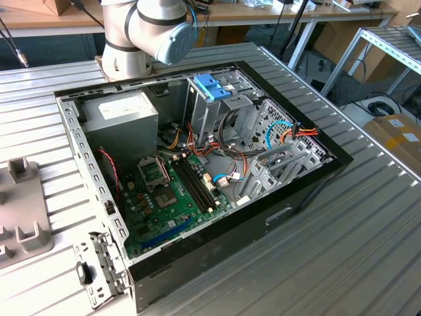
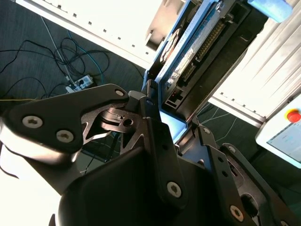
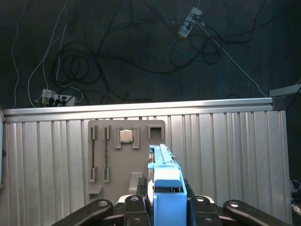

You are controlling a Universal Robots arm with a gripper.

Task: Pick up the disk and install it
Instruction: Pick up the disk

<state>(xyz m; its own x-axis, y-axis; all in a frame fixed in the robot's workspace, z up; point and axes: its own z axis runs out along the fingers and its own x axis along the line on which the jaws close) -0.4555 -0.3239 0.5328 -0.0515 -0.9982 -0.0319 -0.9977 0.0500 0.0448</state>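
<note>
The dark metal gripper (image 3: 167, 202) is pinched tight on the disk (image 3: 165, 175), a flat dark-grey hard drive in a light-blue plastic frame; in the first wrist view it is held edge-on, with the ribbed metal table (image 3: 235, 155) and a grey fixture plate (image 3: 127, 165) beyond it. In the exterior view the open black computer case (image 1: 276, 220) lies on the table.

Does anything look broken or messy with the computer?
Nothing looks broken or spilled. The computer case lies open, with orange and blue cables bunched loosely inside. A small metal bracket lies on the table by the case's corner, at the exterior view's left. The claw grips the disk on edge.
</note>
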